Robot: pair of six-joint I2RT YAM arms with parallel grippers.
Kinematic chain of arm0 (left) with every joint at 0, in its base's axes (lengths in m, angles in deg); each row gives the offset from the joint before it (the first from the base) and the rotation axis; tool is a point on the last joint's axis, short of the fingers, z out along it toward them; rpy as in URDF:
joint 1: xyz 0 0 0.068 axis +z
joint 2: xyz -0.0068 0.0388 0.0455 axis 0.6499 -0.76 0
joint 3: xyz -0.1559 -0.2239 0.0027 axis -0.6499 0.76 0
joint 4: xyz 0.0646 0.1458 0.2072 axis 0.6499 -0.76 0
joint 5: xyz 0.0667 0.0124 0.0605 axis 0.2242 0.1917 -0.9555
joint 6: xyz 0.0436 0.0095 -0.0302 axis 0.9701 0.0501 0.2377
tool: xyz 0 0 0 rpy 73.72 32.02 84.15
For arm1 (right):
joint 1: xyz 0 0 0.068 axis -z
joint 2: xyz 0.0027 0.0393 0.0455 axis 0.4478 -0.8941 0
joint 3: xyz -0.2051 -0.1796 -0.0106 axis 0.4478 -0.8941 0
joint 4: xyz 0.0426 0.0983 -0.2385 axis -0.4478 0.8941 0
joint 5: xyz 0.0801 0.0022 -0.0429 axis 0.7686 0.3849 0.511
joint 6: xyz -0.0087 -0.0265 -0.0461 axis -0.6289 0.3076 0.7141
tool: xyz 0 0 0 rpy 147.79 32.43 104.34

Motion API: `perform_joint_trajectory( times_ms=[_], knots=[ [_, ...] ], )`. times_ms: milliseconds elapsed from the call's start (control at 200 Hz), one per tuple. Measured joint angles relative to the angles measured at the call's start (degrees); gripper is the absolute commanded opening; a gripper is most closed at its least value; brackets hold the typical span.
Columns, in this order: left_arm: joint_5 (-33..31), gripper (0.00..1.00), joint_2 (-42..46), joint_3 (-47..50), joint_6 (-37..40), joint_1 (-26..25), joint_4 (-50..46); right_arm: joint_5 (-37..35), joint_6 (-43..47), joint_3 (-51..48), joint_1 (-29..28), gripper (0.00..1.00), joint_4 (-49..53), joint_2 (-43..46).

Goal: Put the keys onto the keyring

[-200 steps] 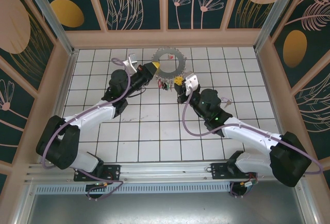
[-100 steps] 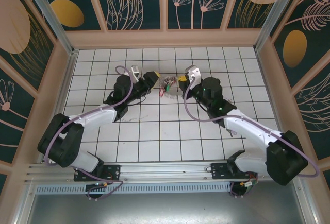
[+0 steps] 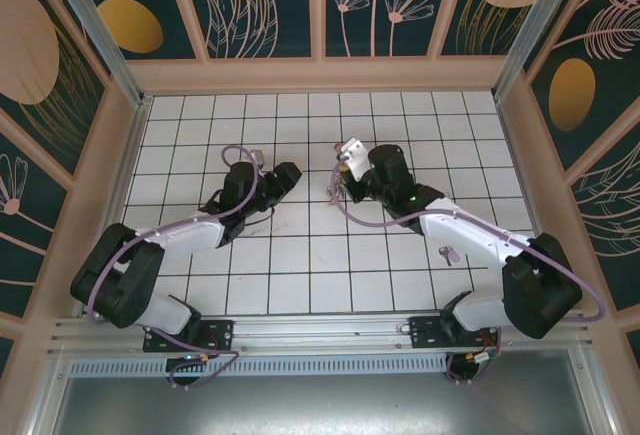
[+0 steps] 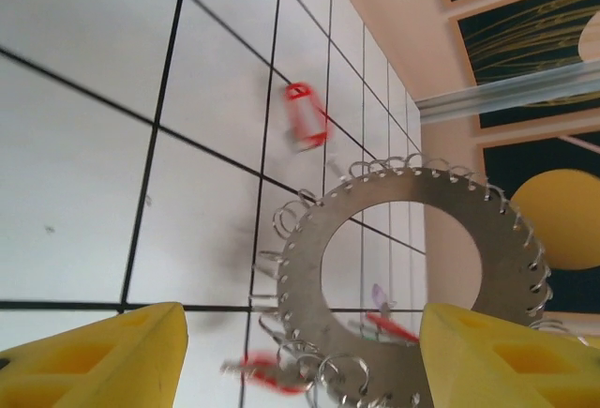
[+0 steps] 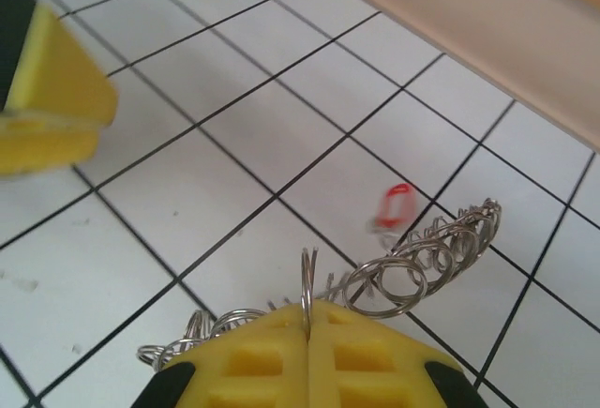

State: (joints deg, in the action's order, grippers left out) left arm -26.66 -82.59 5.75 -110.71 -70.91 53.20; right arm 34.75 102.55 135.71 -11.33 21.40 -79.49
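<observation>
My right gripper (image 5: 307, 325) is shut on the edge of the keyring (image 5: 412, 267), pinching one of the small wire loops along its rim. In the left wrist view the keyring (image 4: 309, 281) stands tilted off the floor as a flat grey ring with an open centre. Red-headed keys (image 4: 261, 371) and a pale purple one (image 4: 379, 296) dangle from it, blurred. Another red key (image 4: 305, 117) hangs further back, also red key (image 5: 393, 206). My left gripper (image 4: 300, 361) is open, its yellow fingers apart with the ring's lower edge between them. From above, left gripper (image 3: 289, 178) faces right gripper (image 3: 342, 184).
A small loose key (image 3: 449, 253) lies on a tile beside the right forearm. The white tiled floor (image 3: 300, 275) is walled by a wooden frame (image 3: 320, 75). The left fingertip (image 5: 47, 89) shows at the right wrist view's upper left.
The right gripper has lowered the keyring over the far middle. The left gripper opened and drew back from the ring.
</observation>
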Motion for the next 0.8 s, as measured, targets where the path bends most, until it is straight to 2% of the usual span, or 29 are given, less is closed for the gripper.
perform_joint_trajectory(
  times_ms=[120, 295, 400, 551, 696, 801],
  knots=[
    [-1.70, 0.66, 3.52, -0.24, 6.25, 0.00, -0.44, 5.66, 3.89, -0.57, 0.63, 0.00, 0.61, 0.59],
    [-0.48, 0.65, 8.52, -0.22, 17.90, 0.04, 3.19, 20.24, 6.25, -4.74, 5.57, 0.00, -2.10, 5.25],
    [5.09, 0.64, 10.10, -0.20, 26.80, 0.04, 7.41, 27.61, 7.56, -6.80, 8.48, 0.00, -4.35, 6.95],
    [16.39, 0.54, 10.14, -0.22, 38.66, 0.04, 9.60, 34.97, 9.05, -6.97, 9.84, 0.00, -4.72, 6.97],
    [25.49, 0.47, 9.33, -0.46, 48.19, 0.04, 9.73, 37.88, 10.32, -6.97, 9.84, 0.00, -4.70, 6.97],
    [31.32, 0.47, 7.96, -2.47, 55.71, 0.04, 6.95, 37.88, 11.58, -6.97, 9.75, 0.00, -4.70, 6.97]
  ],
)
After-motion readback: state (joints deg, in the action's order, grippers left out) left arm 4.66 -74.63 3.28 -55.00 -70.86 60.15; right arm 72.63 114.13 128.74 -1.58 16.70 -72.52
